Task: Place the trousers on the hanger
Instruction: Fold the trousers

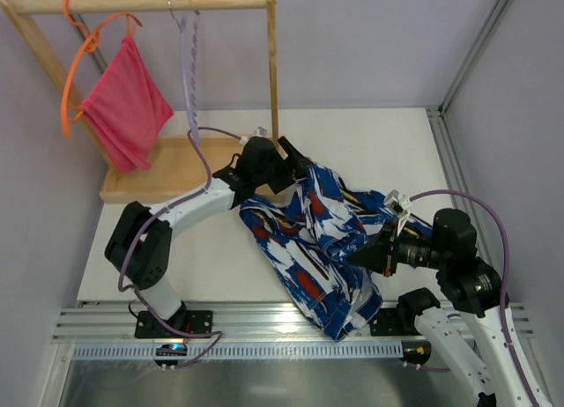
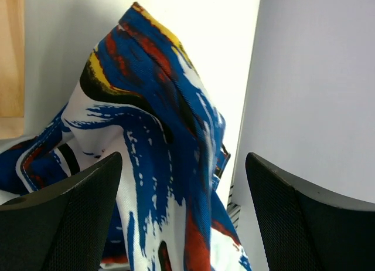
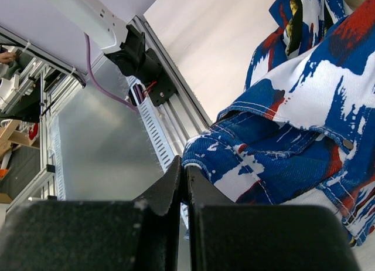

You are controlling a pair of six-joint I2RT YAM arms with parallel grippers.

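Right gripper (image 3: 184, 172) clenched on trousers (image 1: 308, 248) edge at fingertips, keeping cloth raised. Left gripper (image 2: 183, 165) spread, raised fold between jaws, ungripped, apparently poised for second hold. Hanger (image 1: 188, 63) well beyond, on rail (image 1: 150, 2).

The left arm (image 1: 189, 209), made of white shells with black joints, is folded at the elbow and stretched forward and to the right. The left gripper (image 1: 295, 163), black and two-fingered, is shown with its textured fingers (image 2: 70, 218) spread wide apart. The right arm (image 1: 463, 279) is bent inward. The right gripper (image 1: 357, 257) is pointed left with its jaws pressed together.
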